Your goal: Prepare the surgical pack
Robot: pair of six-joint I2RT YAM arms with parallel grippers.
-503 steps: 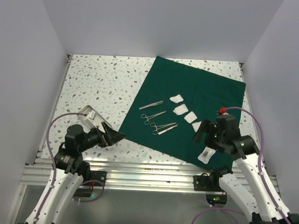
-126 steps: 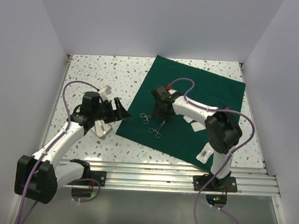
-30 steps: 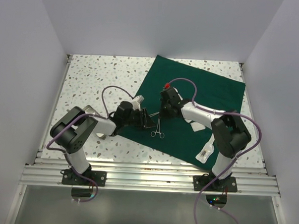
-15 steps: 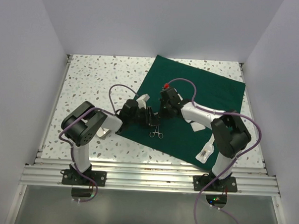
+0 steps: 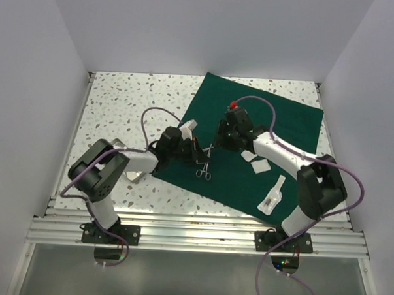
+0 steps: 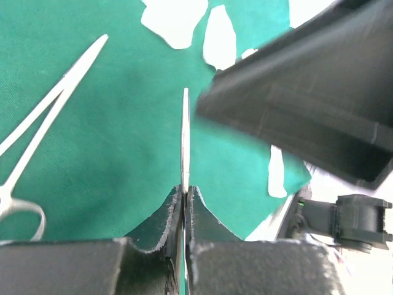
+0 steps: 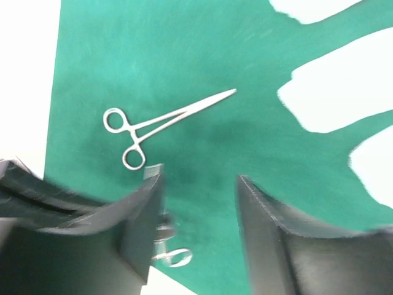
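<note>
Reaching low from the left, left claw point(image 6: 184, 192) clenched on thin steel instrument point(image 6: 185, 132). Opposite, right claw point(image 7: 199, 184) released above dark green drape point(image 5: 277, 118) on speckled table point(image 5: 127, 105); white walls point(image 5: 189, 29) around.

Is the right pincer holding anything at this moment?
No: the fingers of the right pincer stand apart with only the green drape between them, and the ring-handled clamp lies loose on it.
</note>
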